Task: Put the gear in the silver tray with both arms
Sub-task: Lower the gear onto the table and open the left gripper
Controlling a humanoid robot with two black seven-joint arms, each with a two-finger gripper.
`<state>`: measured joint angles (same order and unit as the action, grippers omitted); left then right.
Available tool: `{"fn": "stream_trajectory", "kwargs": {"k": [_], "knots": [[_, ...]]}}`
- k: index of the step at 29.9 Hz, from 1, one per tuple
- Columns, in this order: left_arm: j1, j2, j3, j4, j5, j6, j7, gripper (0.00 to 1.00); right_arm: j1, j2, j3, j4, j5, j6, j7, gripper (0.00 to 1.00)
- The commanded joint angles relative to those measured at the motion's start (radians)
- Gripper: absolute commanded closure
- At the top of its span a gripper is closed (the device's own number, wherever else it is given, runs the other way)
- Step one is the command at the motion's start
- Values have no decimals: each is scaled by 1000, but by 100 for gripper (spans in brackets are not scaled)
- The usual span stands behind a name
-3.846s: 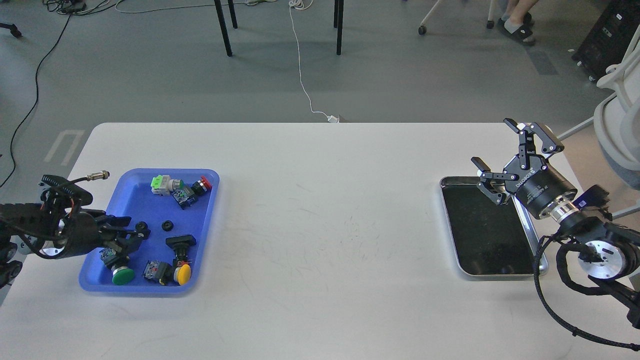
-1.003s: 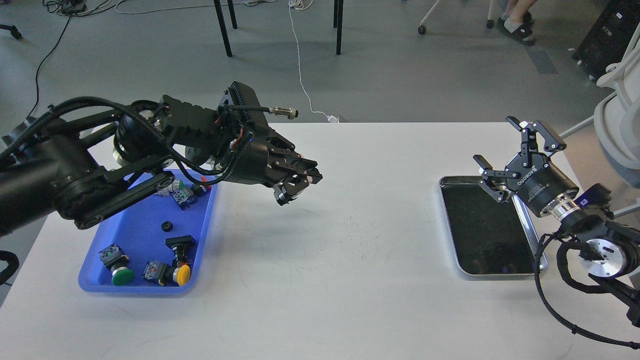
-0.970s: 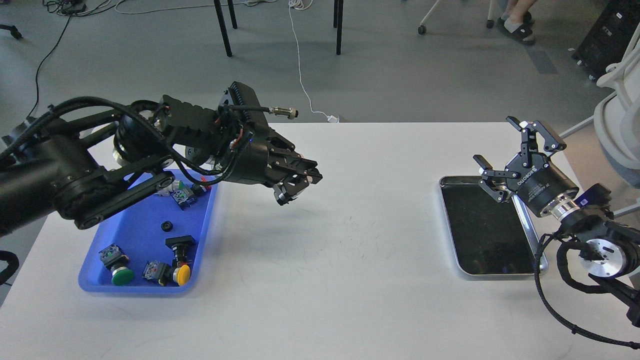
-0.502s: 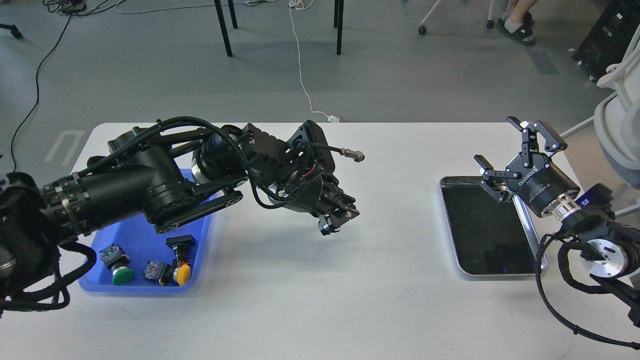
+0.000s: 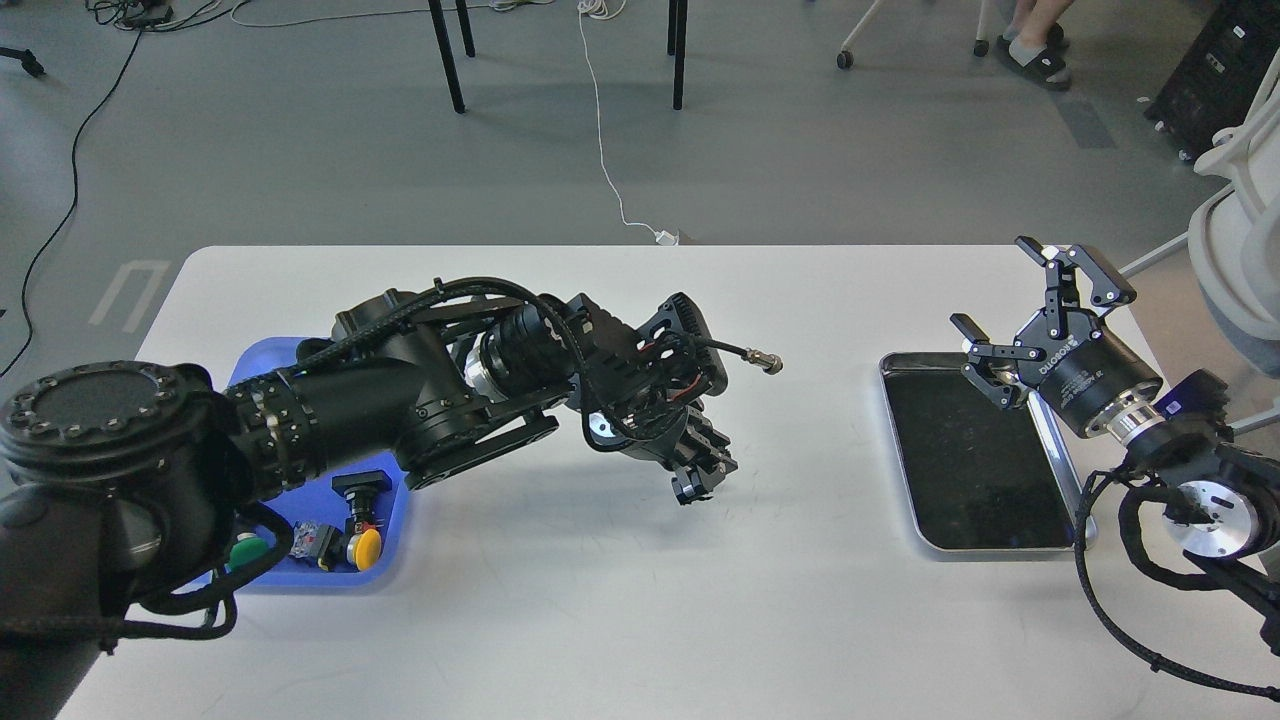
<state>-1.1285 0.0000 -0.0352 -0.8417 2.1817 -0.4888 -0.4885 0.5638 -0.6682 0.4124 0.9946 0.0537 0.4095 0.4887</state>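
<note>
The left arm reaches across the white bench from the near left, and its bulk covers most of the blue tray, so only the tray's near right corner and a strip of its far edge show. In that corner lie a yellow push button, a black-capped switch and a small grey-blue switch block, with a green button half hidden behind the arm's cable. The left end effector hangs over the middle of the bench, well apart from both trays, pointing down and to the right; it is dark and seen at a slant, but its fingers are closed on a small black gear. A cable with a metal plug sticks out to the right above the wrist. The silver tray lies at the right side of the bench, its dark bottom bare where visible. The right end effector hovers above the tray's far right corner with its fingers spread wide, holding nothing, and the right arm hides part of the tray's right rim
</note>
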Motion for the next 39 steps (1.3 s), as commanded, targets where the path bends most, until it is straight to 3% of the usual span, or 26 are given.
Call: {"fn": "stream_trajectory", "kwargs": {"k": [1, 18, 20, 21, 23, 24, 31, 34, 39], "knots": [[12, 0, 6, 1, 0, 0, 0, 89, 1, -1, 0, -1, 0, 0, 0, 1], [52, 0, 57, 20, 0, 0, 0, 82, 1, -4, 0, -2, 0, 0, 0, 1], [52, 0, 57, 20, 0, 0, 0, 72, 1, -4, 2, -1, 0, 0, 0, 1], [52, 0, 55, 20, 0, 0, 0, 60, 1, -4, 0, -1, 0, 0, 0, 1], [52, 0, 51, 20, 0, 0, 0, 25, 1, -4, 0, -1, 0, 2, 0, 1], [50, 0, 46, 20, 0, 0, 0, 20, 1, -4, 0, -1, 0, 0, 0, 1], [3, 0, -18, 9, 0, 0, 0, 12, 1, -11, 0, 1, 0, 0, 0, 1], [-34, 18, -86, -20, -150, 0, 0, 7, 1, -27, 0, 2, 0, 2, 0, 1], [-48, 168, -162, -28, -535, 6, 0, 3, 1, -30, 0, 4, 0, 2, 0, 1]]}}
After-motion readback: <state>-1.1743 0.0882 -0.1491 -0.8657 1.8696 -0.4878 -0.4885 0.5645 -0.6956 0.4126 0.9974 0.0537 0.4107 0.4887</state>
